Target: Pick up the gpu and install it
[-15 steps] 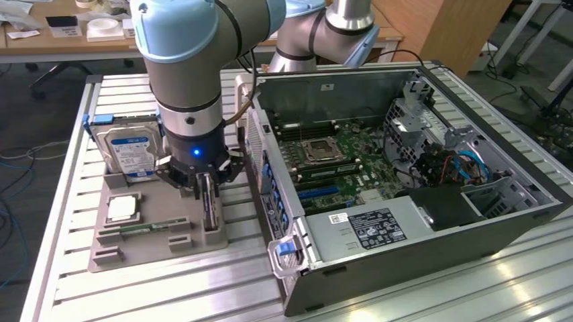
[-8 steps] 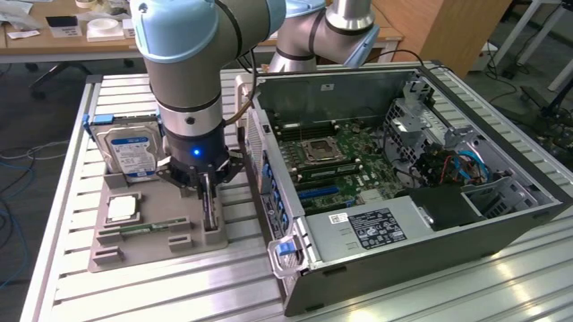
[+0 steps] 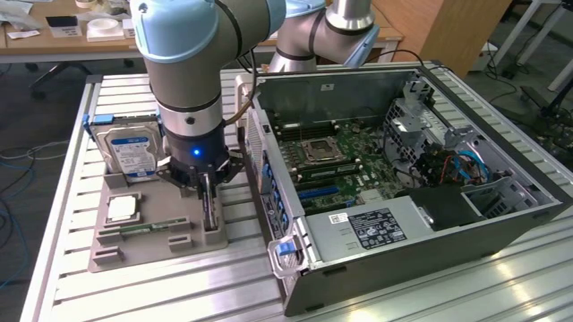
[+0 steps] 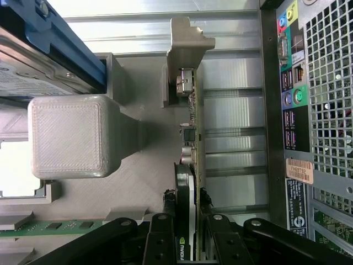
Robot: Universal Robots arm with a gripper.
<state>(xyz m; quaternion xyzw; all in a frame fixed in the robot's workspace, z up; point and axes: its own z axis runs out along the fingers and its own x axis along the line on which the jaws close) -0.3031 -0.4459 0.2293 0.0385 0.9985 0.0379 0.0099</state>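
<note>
Arm's down over the grey holder (image 3: 143,253) on the slatted surface (image 3: 179,290), just beside the open PC case (image 3: 421,231). The gpu (image 3: 211,220) stands on edge in the holder's slot on the side nearest the case, w/ the gripper (image 3: 209,200) right on top of it.

From the wrist view the gpu (image 4: 186,179) shows edge-on, black cooler on one face, green board on the other, silver bracket end up by the holder's post. The gripper (image 4: 187,201) straddles it, partly closed, and the fingers (image 4: 161,234) look pressed against both faces, so I'd say it has hold of the card. The card is not lifted yet; it sits in the slot.

Step in hand, as I judge it: securing the grab. To do it well:
- Keep the fingers square to the card's faces; a skewed pinch would prob. tilt it in the slot.
- Squeeze only enough to hold. The cooler side is prob. softer than the board side, so it could give.
- The grip seems to sit toward one end, away from the bracket, so the bracket end may sag. Watch for that.
- Any pull should run straight along the slot, no twist, or the bracket may catch on the post.

Hard drive (image 3: 128,151) and memory stick (image 3: 147,228) sit close by in the same holder, so don't nudge them.
</note>
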